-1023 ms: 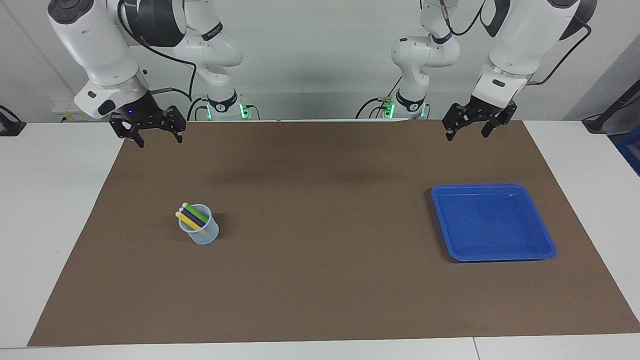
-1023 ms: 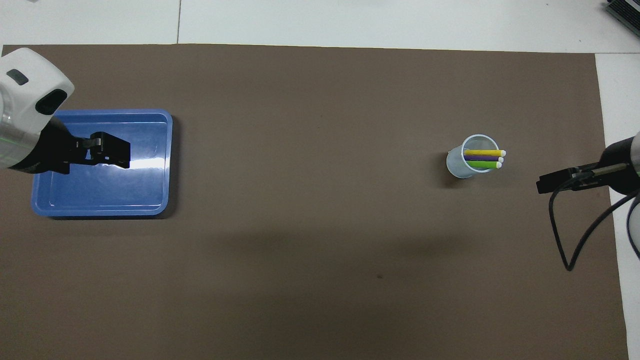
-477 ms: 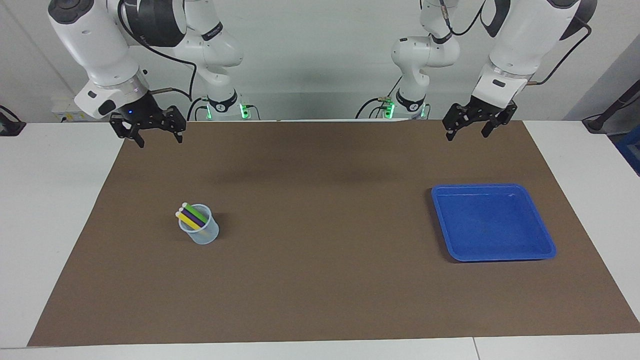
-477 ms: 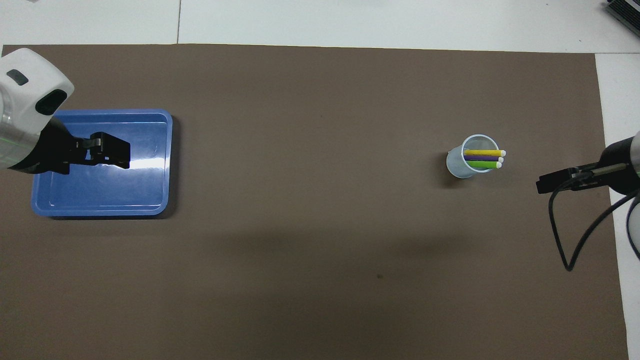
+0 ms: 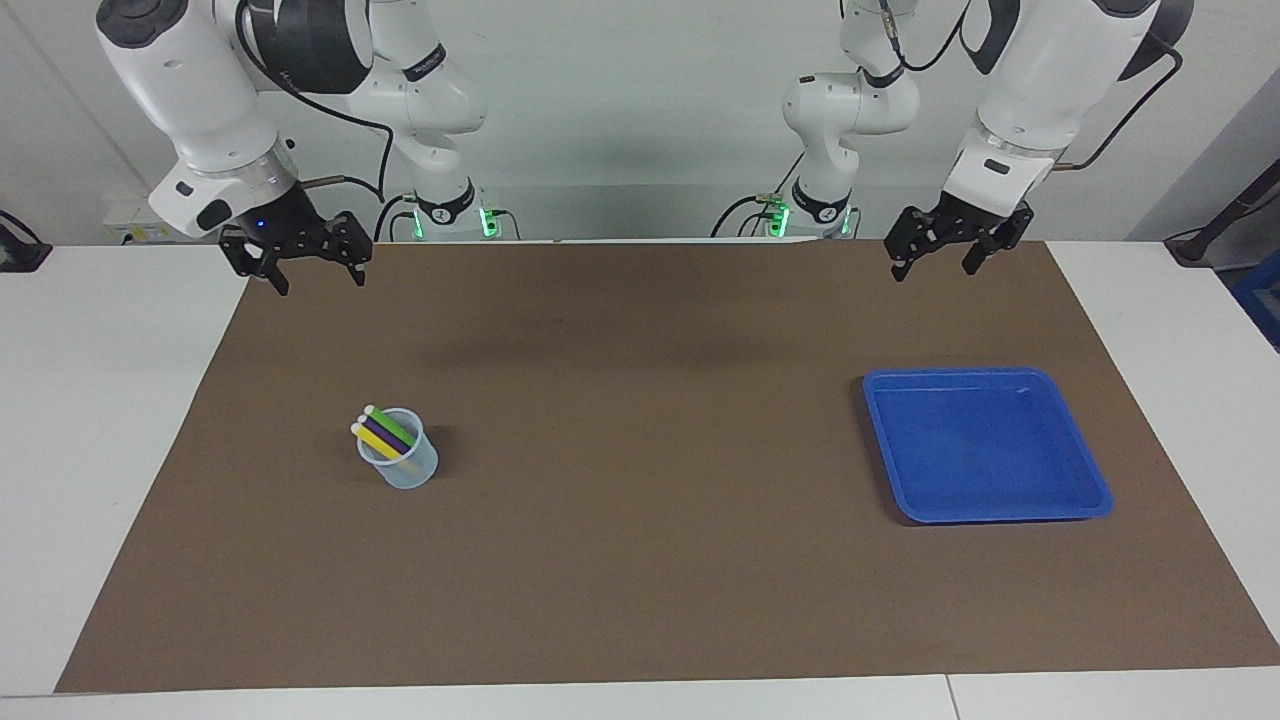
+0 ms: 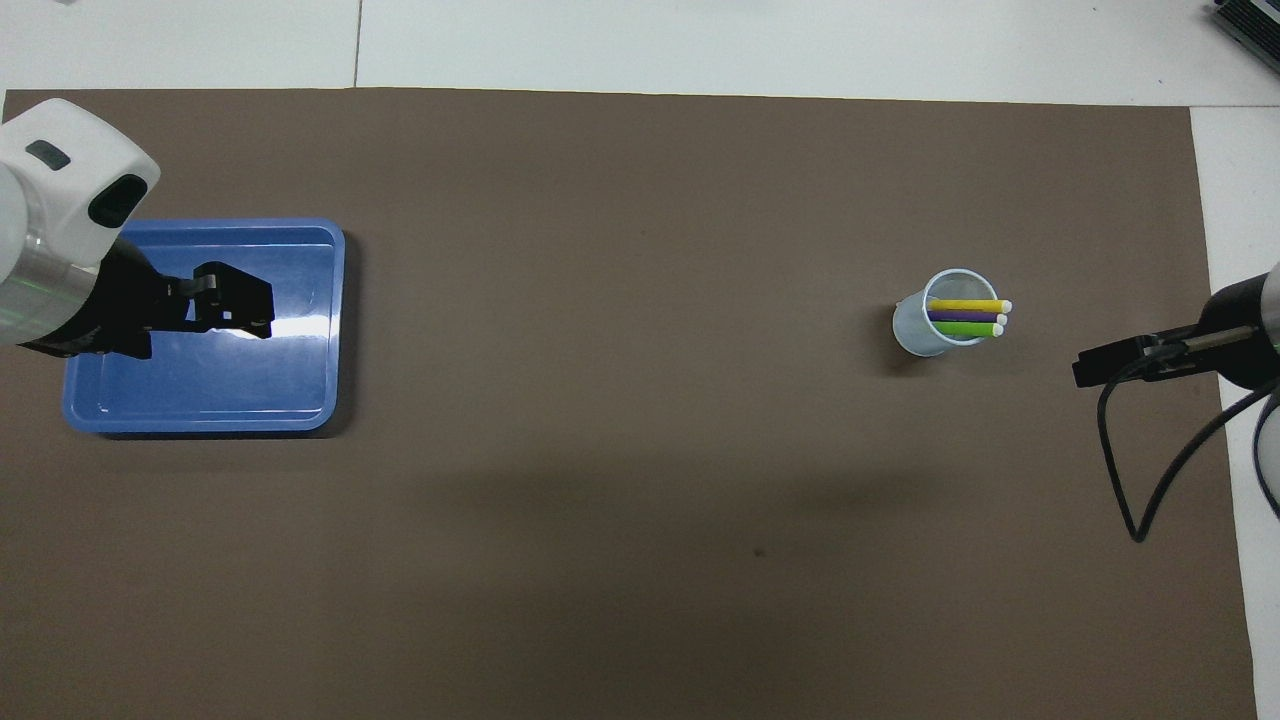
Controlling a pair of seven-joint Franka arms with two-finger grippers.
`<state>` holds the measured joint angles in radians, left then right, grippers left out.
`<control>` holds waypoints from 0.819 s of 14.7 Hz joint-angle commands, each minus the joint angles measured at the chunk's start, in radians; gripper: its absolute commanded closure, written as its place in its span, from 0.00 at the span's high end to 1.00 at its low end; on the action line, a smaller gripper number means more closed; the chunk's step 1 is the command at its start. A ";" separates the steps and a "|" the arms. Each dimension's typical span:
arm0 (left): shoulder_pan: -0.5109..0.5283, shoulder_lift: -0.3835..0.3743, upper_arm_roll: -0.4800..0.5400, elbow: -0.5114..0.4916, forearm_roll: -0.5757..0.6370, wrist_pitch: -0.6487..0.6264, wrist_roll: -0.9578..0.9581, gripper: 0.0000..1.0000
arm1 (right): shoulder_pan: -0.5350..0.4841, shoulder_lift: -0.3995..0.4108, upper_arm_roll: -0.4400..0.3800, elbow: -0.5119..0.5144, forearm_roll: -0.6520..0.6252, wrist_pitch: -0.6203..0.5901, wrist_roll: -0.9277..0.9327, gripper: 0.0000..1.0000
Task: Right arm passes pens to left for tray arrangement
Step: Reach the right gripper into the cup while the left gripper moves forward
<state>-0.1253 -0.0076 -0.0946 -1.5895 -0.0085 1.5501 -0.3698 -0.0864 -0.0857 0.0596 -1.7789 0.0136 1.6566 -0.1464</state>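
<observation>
The right arm's black two-finger gripper (image 5: 312, 272) hung high in the air over the pens' end of the big brown mat (image 5: 640, 560). Its jaws were wide and held nothing. The 3 slim marker pens (image 5: 382, 433), 1 green, 1 yellow and 1 purple, were well apart from those jaws, down on the mat. They leaned together inside a small see-through plastic cup (image 5: 403, 470) with their pale ends sticking out over its rim.

The left arm's black two-finger gripper (image 5: 938, 261) also hung high over the tray's end of the mat. Its jaws were wide too, with nothing in them. The shallow bright blue plastic tray (image 5: 985, 508) lay flat on the mat, well below those jaws, and was bare inside.
</observation>
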 commanded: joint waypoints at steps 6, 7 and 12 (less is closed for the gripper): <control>-0.066 -0.094 0.006 -0.181 -0.126 0.143 -0.412 1.00 | -0.029 -0.055 0.005 -0.007 -0.021 -0.012 -0.025 1.00; -0.066 -0.100 0.006 -0.196 -0.146 0.172 -0.479 1.00 | -0.030 -0.057 0.005 -0.008 -0.020 -0.011 -0.053 1.00; -0.123 -0.152 0.004 -0.335 -0.199 0.344 -0.702 1.00 | -0.062 -0.066 0.003 -0.091 -0.007 0.084 -0.067 1.00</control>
<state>-0.2121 -0.0990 -0.1013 -1.8313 -0.1890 1.8227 -0.9905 -0.1278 -0.1332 0.0549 -1.7955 0.0135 1.6700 -0.1905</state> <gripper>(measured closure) 0.000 0.000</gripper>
